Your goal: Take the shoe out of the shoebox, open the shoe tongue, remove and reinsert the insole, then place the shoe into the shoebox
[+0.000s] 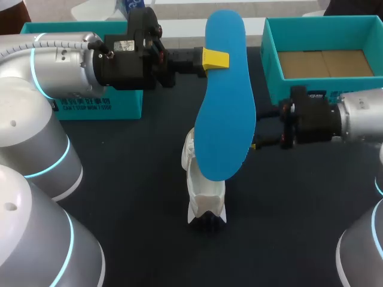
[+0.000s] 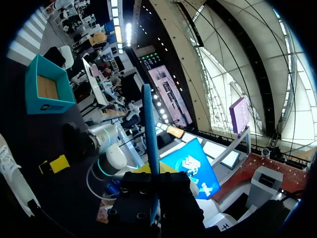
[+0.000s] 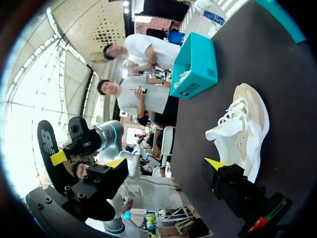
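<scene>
White-beige sneaker (image 1: 203,191) out of teal shoebox (image 1: 270,60); blue foam insole (image 1: 224,101) out, pinched between left gripper (image 1: 210,58) fingers; right gripper (image 3: 166,163) splayed, empty; reinserting, boxing remain.

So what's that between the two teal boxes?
The blue insole, held up in the left gripper, with the white shoe under it; the head view shows it.

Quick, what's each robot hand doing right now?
Left gripper: shut on the blue insole.
Right gripper: open, holding nothing.
</scene>
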`<state>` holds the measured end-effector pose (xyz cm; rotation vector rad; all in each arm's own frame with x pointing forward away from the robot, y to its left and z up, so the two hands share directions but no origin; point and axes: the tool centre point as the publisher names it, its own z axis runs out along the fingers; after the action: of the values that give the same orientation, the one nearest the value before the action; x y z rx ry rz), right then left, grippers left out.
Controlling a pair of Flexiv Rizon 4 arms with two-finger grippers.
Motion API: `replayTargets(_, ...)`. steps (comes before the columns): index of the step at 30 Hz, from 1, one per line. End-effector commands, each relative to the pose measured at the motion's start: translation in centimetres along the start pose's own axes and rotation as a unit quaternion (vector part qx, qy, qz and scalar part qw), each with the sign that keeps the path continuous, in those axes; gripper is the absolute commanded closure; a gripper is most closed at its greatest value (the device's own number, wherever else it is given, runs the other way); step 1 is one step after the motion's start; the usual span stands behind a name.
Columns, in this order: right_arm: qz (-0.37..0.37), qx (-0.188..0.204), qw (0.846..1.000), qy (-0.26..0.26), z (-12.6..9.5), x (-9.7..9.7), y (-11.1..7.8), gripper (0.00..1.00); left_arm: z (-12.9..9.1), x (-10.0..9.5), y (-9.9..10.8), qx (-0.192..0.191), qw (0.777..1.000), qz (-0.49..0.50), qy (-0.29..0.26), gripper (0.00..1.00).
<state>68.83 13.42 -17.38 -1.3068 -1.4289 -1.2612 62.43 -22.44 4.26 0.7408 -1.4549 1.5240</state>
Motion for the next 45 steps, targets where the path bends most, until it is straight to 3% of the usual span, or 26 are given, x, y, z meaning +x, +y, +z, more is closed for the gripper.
replayTargets(1, 0.001, 0.003, 1.0, -0.004, -2.3, 1.0, -0.5, 0.0, 0.3, -0.1, 0.0, 0.0, 1.0, 0.0, -0.001, 1.0)
replayTargets(22, 0.008, 0.011, 1.0, -0.011, -3.1, 1.8, 0.0, 0.0, 0.3, -0.1, 0.0, 0.0, 1.0, 0.0, -0.001, 1.0)
replayTargets(24, 0.008, 0.011, 1.0, -0.011, -3.1, 1.8, 0.0, 0.0, -0.4, -0.7, 0.3, -0.019, 0.999, 0.05, -0.005, 1.0)
replayTargets(26, 0.008, 0.011, 1.0, -0.011, -3.1, 1.8, 0.0, 0.0, -1.3, -1.6, 0.5, -0.066, 0.988, 0.137, -0.017, 1.0)
replayTargets(28, 0.008, 0.011, 1.0, -0.011, -3.1, 1.8, 0.0, 0.0, -1.7, -1.8, 0.3, -0.046, 0.986, 0.157, -0.005, 1.0)
replayTargets(29, 0.008, 0.011, 1.0, -0.011, -3.1, 1.8, 0.0, 0.0, -1.9, -2.0, 0.2, -0.064, 0.977, 0.205, -0.008, 1.0)
replayTargets(31, 0.008, 0.011, 1.0, -0.011, -3.1, 1.8, 0.0, 0.0, -2.3, -2.6, 0.0, -0.061, 0.959, 0.277, -0.001, 1.0)
replayTargets(34, 0.008, 0.011, 1.0, -0.011, -3.1, 1.8, 0.0, 0.0, -2.7, -3.7, -0.3, -0.078, 0.915, 0.397, -0.002, 1.0)
replayTargets(35, 0.008, 0.011, 1.0, -0.011, -3.1, 1.8, 0.0, 0.0, -2.8, -4.2, -0.3, -0.104, 0.879, 0.466, -0.005, 1.0)
replayTargets(36, 0.008, 0.011, 1.0, -0.011, -3.1, 1.8, 0.0, 0.0, -2.9, -4.5, -0.3, -0.117, 0.859, 0.499, -0.014, 1.0)
replayTargets(37, 0.008, 0.011, 1.0, -0.011, -3.1, 1.8, 0.0, 0.0, -2.9, -4.6, -0.4, -0.111, 0.85, 0.514, -0.016, 1.0)
replayTargets(38, 0.008, 0.011, 1.0, -0.011, -3.1, 1.8, 0.0, 0.0, -2.8, -4.6, -0.4, -0.118, 0.822, 0.557, -0.027, 1.0)
replayTargets(39, 0.008, 0.011, 1.0, -0.011, -3.1, 1.8, 0.0, 0.0, -2.8, -4.7, -0.4, -0.121, 0.812, 0.57, -0.026, 1.0)
replayTargets(41, 0.008, 0.011, 1.0, -0.011, -3.1, 1.8, 0.0, 0.0, -3.2, -5.0, -0.3, -0.12, 0.769, 0.628, -0.027, 1.0)
replayTargets(42, 0.008, 0.011, 1.0, -0.011, -3.1, 1.8, 0.0, 0.0, -3.5, -5.3, 0.0, -0.109, 0.759, 0.641, -0.029, 1.0)
replayTargets(45, 0.008, 0.011, 1.0, -0.011, -3.1, 1.8, 0.0, 0.0, -3.6, -5.4, 0.5, -0.101, 0.766, 0.634, -0.03, 1.0)
